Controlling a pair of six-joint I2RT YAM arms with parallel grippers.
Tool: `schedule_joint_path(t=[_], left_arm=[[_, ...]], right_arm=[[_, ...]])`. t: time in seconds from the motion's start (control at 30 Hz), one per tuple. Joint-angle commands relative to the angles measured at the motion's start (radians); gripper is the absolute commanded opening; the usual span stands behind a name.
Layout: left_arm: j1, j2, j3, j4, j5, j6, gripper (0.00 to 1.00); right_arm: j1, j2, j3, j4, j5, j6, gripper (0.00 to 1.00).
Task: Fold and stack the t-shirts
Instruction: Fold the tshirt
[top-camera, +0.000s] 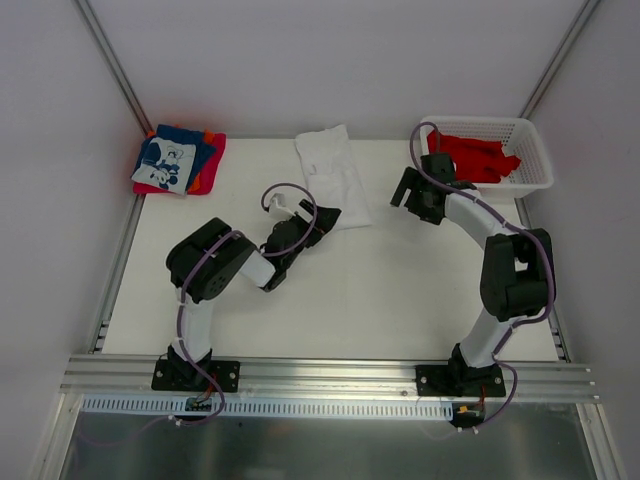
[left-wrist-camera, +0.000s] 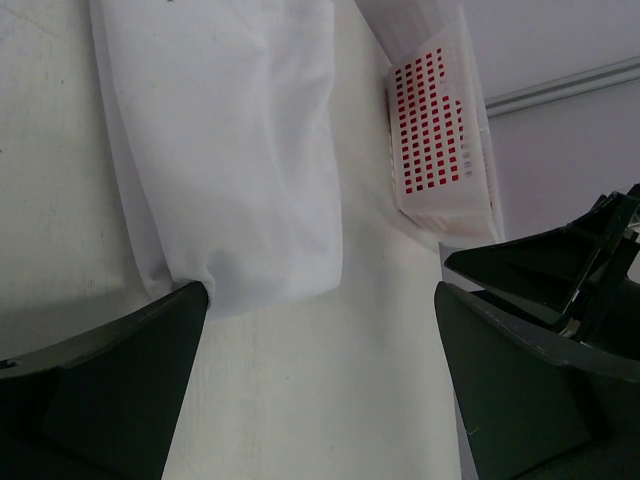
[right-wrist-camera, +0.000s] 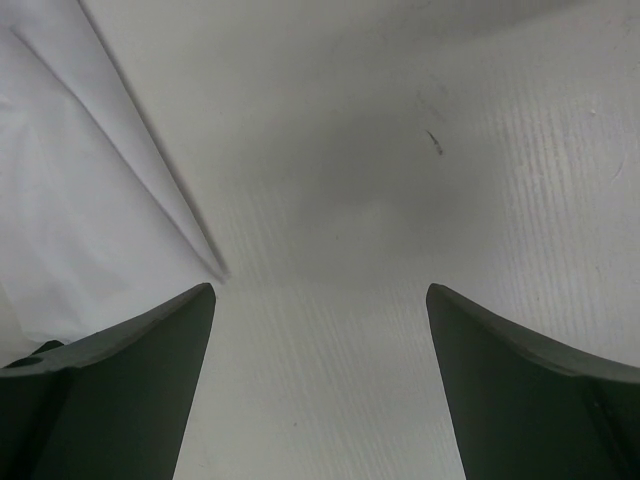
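white table (top-camera: 330, 290) between pale walls (top-camera: 330, 60), metal rail (top-camera: 330, 375) in front.

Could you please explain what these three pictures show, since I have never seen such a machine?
Two robot arms are bolted at the near edge of a table. One picture looks down from above; the other two come from cameras on each wrist, with the dark fingers at the bottom. The left pincer is open, at the near end of a white shirt lying flat. The right pincer is also open, over bare table beside the shirt. Neither holds anything. Folded shirts are stacked at the far left; red shirts sit in a basket at the far right.
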Motion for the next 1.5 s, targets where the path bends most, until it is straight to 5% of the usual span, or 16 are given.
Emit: schedule_joint_path(t=[0.0, 0.13, 0.2, 0.33, 0.7, 1.47], left_arm=[[-0.016, -0.044, -0.002, 0.026, -0.053, -0.02, 0.99], [-0.053, -0.23, -0.057, -0.257, -0.17, -0.022, 0.99], [-0.115, -0.355, -0.042, -0.531, -0.305, -0.023, 0.99], [-0.183, -0.428, -0.021, -0.675, -0.381, -0.036, 0.99], [-0.157, -0.241, 0.052, -0.675, -0.364, -0.132, 0.99], [-0.088, 0.008, 0.111, -0.4, -0.251, -0.172, 0.99]], right_arm=[[-0.008, -0.071, 0.001, -0.016, 0.002, -0.02, 0.91], [-0.011, -0.102, -0.025, -0.023, 0.002, -0.016, 0.91], [-0.011, -0.114, -0.033, -0.022, 0.003, -0.011, 0.91], [-0.011, -0.124, -0.038, -0.023, -0.003, 0.0, 0.91], [-0.012, -0.185, -0.061, -0.045, 0.017, -0.011, 0.91], [-0.032, -0.144, -0.055, -0.043, 0.022, -0.039, 0.92]])
